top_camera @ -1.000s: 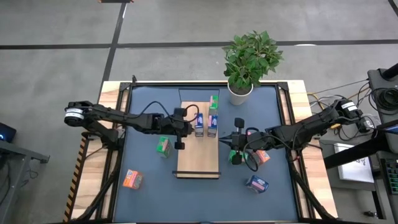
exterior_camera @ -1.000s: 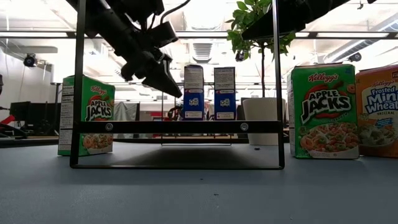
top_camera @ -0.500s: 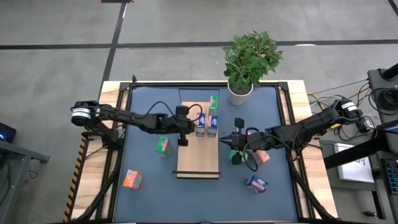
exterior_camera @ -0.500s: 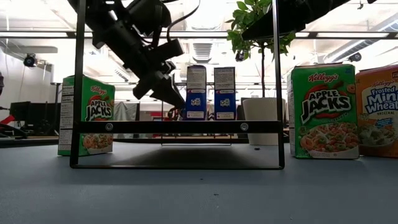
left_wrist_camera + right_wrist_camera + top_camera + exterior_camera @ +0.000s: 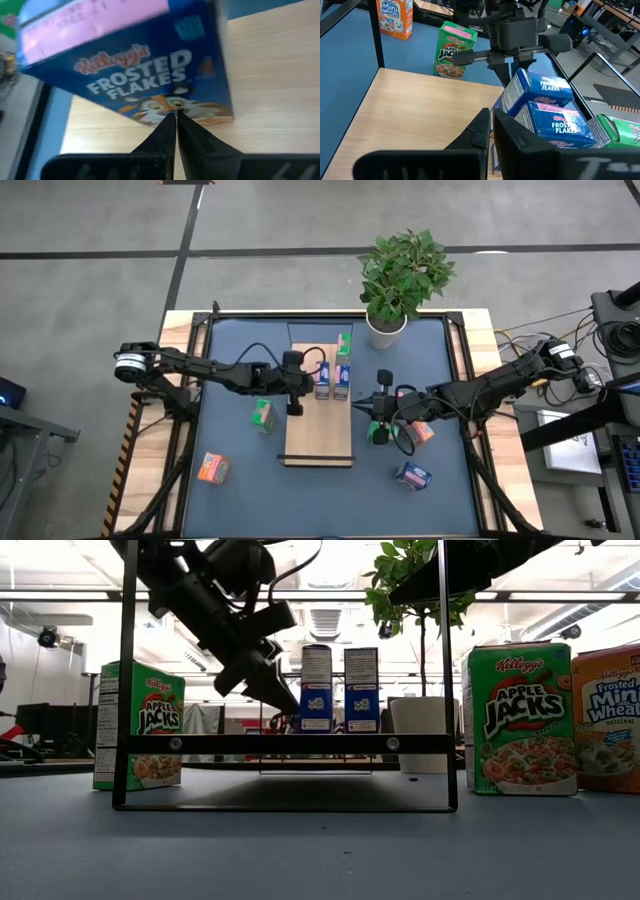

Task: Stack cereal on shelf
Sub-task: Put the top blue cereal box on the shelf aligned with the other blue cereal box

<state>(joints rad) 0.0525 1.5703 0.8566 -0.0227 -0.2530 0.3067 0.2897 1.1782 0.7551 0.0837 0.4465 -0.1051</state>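
The shelf is a light-wood board [image 5: 318,430] lying flat mid-table, with its dark strip at the near end. Two blue cereal boxes [image 5: 321,384] [image 5: 341,380] and a green one [image 5: 344,345] stand on its far part. My left gripper [image 5: 297,392] is shut, its tips against the left blue box [image 5: 125,65]. My right gripper [image 5: 375,412] is shut and empty, just right of the board, above a green box [image 5: 378,432] standing on the table. It shows in its own view [image 5: 492,125]. My left gripper presses its shut fingertips [image 5: 176,120] against the left blue box's printed broad face, near that face's lower edge [image 5: 175,106]. The fingers come from the table's left, slanting down [image 5: 280,698]. The box stands on the board with its base down.
Loose boxes on the blue mat: green [image 5: 263,415] left of the board, orange [image 5: 211,468] near left, orange [image 5: 422,430] and blue [image 5: 412,475] right of the board. A potted plant [image 5: 400,280] stands at the far right. A dark frame [image 5: 285,744] crosses the low view.
My left gripper has gone down and toward the table's right edge, up to the left blue box, staying shut. That box has shifted slightly toward the second blue box.
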